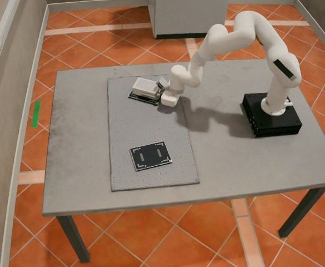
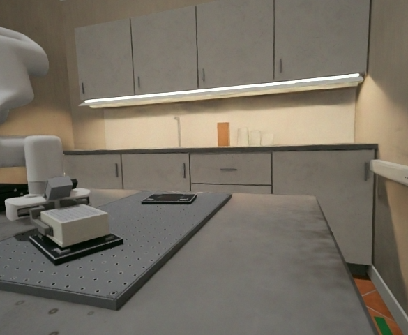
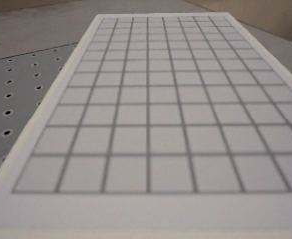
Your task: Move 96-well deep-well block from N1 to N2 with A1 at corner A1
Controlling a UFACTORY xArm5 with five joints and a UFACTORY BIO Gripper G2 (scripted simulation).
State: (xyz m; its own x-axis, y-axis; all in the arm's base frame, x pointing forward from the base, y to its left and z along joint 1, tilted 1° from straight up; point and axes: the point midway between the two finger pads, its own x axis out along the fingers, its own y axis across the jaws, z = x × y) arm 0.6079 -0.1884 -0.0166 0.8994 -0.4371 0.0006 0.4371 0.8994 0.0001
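Note:
The white 96-well deep-well block (image 1: 144, 86) (image 2: 74, 220) (image 3: 150, 110) sits on the black plate nest N2 (image 1: 143, 100) (image 2: 72, 252) at the far end of the perforated board. My gripper (image 1: 156, 89) (image 2: 52, 211) lies level at the block's end and is shut on the block. One grey finger shows at the block's left end in the exterior view; the other finger is hidden behind the block. The wrist view shows the block's well grid from close up. The empty black nest N1 (image 1: 150, 155) (image 2: 168, 198) lies at the board's other end. The cut-off corner is not discernible.
The grey perforated board (image 1: 150, 126) (image 2: 153, 230) lies on the grey table (image 1: 243, 161) (image 2: 261, 252). The arm's black base block (image 1: 271, 122) stands at the table's right side. Kitchen cabinets and a counter stand beyond the table.

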